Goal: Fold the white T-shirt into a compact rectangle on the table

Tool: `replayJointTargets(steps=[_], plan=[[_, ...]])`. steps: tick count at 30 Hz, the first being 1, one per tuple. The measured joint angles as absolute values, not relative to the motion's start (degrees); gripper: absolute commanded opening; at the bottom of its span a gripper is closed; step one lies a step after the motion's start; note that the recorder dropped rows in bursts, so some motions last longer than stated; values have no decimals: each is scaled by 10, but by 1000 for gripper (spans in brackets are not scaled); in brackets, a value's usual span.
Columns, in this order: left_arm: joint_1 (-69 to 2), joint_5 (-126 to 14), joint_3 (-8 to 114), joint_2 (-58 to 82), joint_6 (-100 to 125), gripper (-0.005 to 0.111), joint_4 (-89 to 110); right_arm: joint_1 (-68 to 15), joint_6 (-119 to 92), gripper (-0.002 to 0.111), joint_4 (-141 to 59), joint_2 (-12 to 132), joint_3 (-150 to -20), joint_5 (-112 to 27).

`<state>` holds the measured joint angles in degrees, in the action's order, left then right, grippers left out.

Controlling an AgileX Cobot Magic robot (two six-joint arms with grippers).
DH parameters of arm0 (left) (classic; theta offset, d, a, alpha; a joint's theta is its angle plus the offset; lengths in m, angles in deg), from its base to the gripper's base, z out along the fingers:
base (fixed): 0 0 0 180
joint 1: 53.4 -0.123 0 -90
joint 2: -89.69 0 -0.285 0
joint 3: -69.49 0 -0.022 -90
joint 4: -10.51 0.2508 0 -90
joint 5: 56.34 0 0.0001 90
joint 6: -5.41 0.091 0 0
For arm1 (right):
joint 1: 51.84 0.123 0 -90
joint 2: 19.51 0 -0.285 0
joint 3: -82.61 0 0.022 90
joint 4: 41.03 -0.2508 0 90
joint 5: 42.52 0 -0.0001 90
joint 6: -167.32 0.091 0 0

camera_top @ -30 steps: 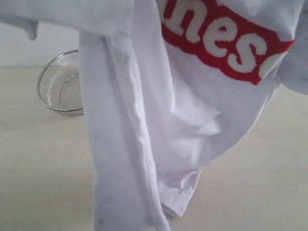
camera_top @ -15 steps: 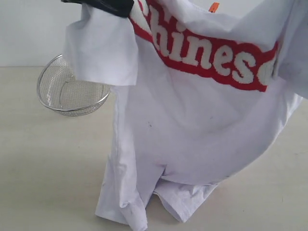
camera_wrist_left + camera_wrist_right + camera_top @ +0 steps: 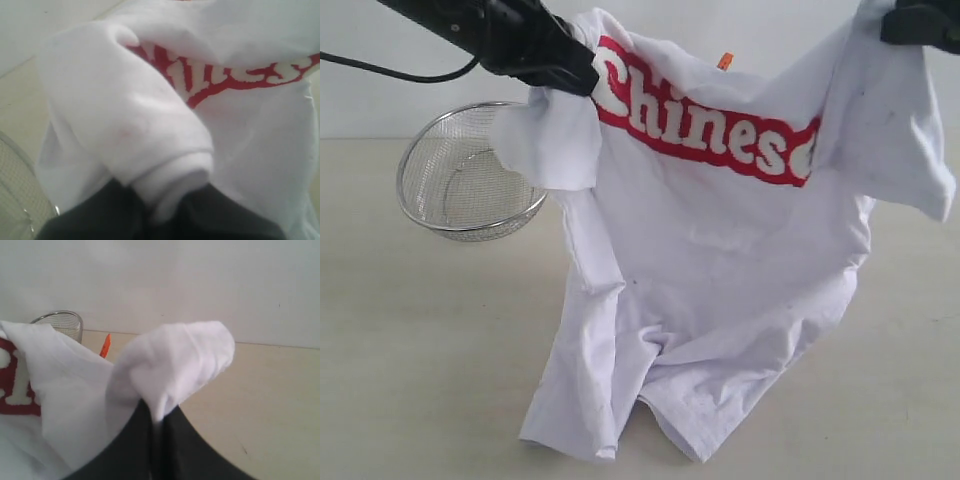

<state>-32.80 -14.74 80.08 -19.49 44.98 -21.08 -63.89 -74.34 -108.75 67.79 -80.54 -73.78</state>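
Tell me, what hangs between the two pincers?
The T-shirt hangs between the left pincer and right pincer, its red lettering stretched across; the exterior view shows it.

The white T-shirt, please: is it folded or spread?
Spread, not folded: the white T-shirt hangs from the left gripper and right gripper, hem on the table.

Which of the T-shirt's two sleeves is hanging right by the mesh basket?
The sleeve under the left gripper; it overlaps the mesh basket, while the other sleeve hangs far across.

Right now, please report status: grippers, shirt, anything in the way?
Left gripper and right gripper shut on shirt. Shirt hangs, hem on table. Basket near left gripper's sleeve.
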Motion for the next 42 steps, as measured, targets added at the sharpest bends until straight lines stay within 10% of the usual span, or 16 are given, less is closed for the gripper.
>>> replayJointTargets(steps=[9,14,18,23,27,32,34,42], plan=[[-341,-291,803,-283,491,4,-207,-592,-916,1,-1283,830,-828,-658],[-343,-324,825,-329,494,8,-209,-592,-933,32,-1312,888,-876,-658],[-343,-328,845,-353,496,35,-209,-592,-936,78,-1315,914,-900,-656],[-343,-343,880,-361,496,76,-210,-592,-926,61,-1316,930,-911,-626],[-343,-335,912,-361,494,65,-203,-592,-914,41,-1316,927,-914,-632],[-343,-269,938,-354,479,22,-154,-592,-904,23,-1279,914,-915,-699],[-344,-225,942,-343,468,5,-149,-590,-897,26,-1227,913,-915,-713],[-338,-46,945,-308,453,5,-157,-572,-866,46,-1143,961,-915,-707]])
